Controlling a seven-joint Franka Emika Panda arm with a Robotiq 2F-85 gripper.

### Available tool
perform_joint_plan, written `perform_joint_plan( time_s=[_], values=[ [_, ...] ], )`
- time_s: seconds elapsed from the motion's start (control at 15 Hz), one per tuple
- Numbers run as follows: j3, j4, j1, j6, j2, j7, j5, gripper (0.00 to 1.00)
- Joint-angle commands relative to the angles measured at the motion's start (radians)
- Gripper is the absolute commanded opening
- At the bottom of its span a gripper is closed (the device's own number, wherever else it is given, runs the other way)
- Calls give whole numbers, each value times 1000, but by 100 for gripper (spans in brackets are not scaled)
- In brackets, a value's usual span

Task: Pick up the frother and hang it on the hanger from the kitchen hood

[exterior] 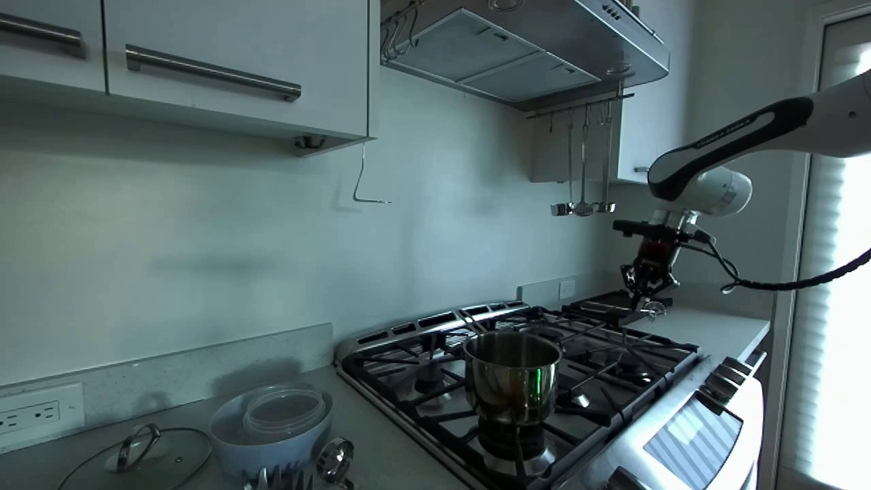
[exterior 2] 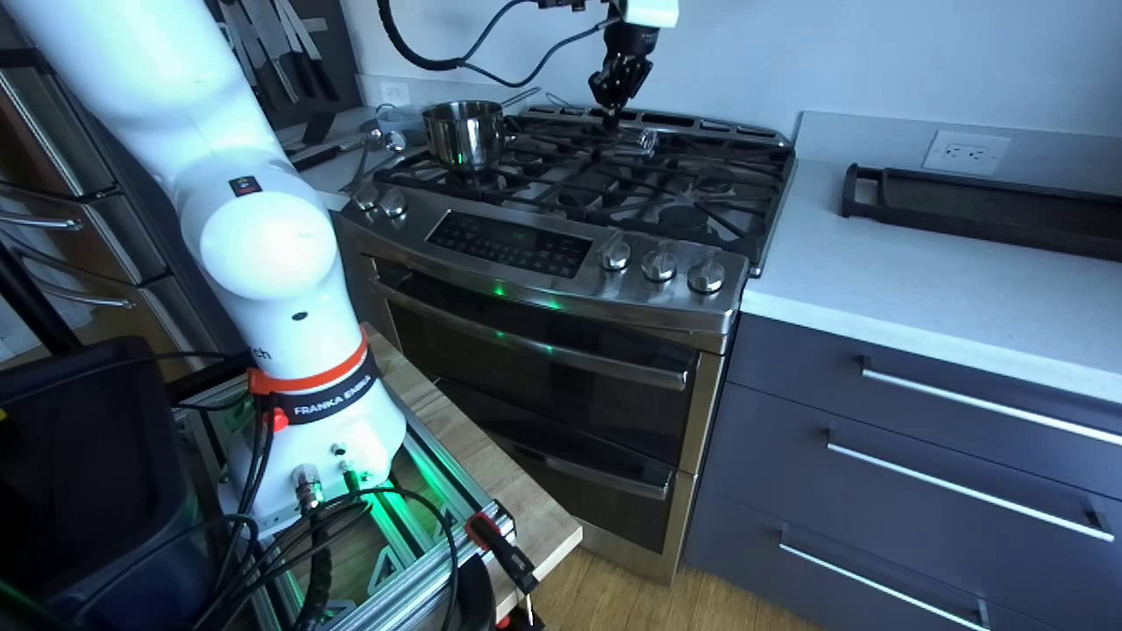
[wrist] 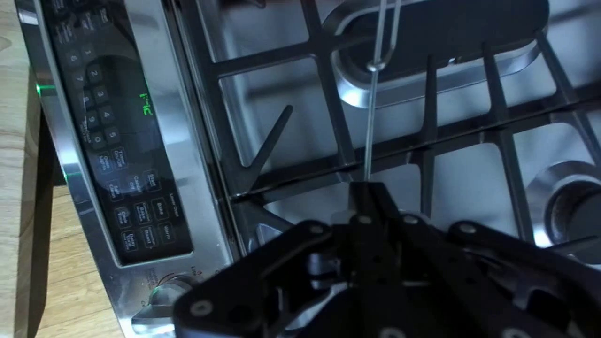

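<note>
Well below the kitchen hood (exterior: 524,58), the gripper (wrist: 367,185) pinches the slender frother (wrist: 371,117), whose long axis looks near level, a pose that likely demands a lift toward the hood and perhaps a turn upright.

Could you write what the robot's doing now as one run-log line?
Gripper: shut on frother | Position: over the stove | Hanging from kitchen hood: not yet done
</note>
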State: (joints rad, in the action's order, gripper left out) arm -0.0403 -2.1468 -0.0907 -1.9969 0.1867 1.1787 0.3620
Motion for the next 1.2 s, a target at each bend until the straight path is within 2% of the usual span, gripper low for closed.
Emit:
perform_joint_plan(
  time_s=[0.0, 0.33, 0.67, 0.73, 1.13],
  values=[
    [-4, 49, 13, 63, 39, -12, 56, 1],
    [20, 157, 41, 92, 34, 4, 110, 1],
    [65, 257, 78, 94, 8, 25, 96, 1],
    [57, 214, 68, 66, 31, 13, 90, 4],
    [69, 241, 80, 67, 16, 18, 90, 4]
  ],
)
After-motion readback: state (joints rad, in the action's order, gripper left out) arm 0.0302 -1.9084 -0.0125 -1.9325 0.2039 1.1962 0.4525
